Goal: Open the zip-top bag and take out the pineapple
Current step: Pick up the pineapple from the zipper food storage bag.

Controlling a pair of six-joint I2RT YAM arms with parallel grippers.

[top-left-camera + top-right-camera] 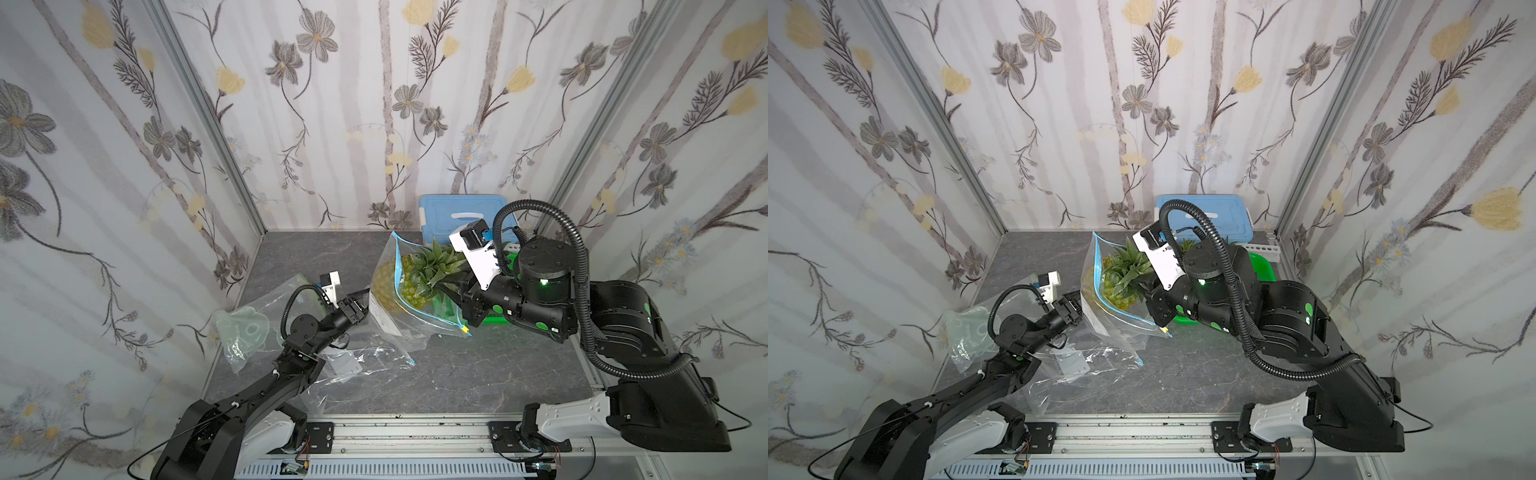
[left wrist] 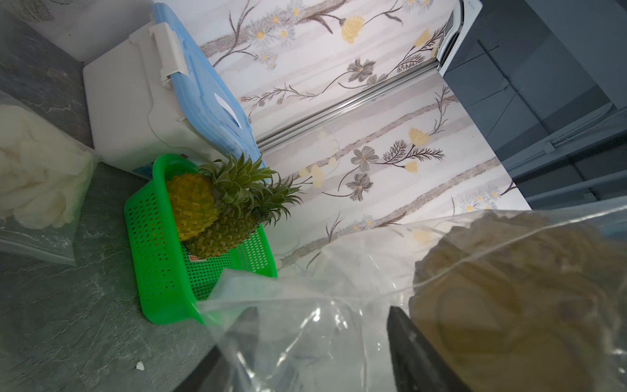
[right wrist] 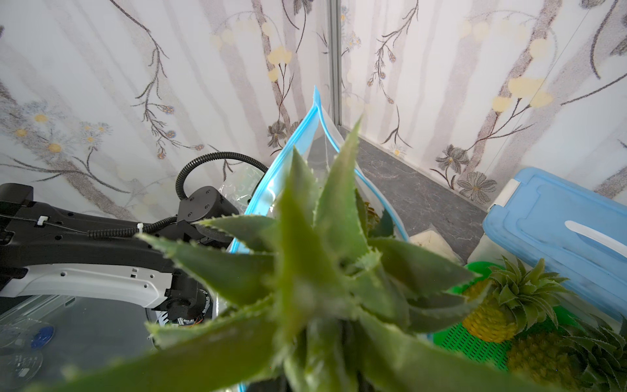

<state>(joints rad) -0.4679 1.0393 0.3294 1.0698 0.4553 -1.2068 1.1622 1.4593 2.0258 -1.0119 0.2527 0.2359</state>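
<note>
Right jaws: pressed together on the base of the crown (image 3: 315, 271), whose leaves fill the right wrist view.
Left jaws: at the closed end of the zip-top bag (image 1: 409, 328), film lying between them; I cannot tell whether they pinch it.
Pineapple (image 1: 411, 282): raised off the counter (image 1: 478, 374), body half inside the open blue-zip mouth, crown outside.
Axis: long axis runs from the left jaws at the butt end to the right jaws at the crown; pulling out probably means drawing it toward the right arm.
Nearer arm: right.
Counts: one bagged pineapple; two more in one green basket (image 2: 159, 258); one blue-lidded box (image 1: 457, 208); several other clear bags (image 1: 249, 332), number unclear.
</note>
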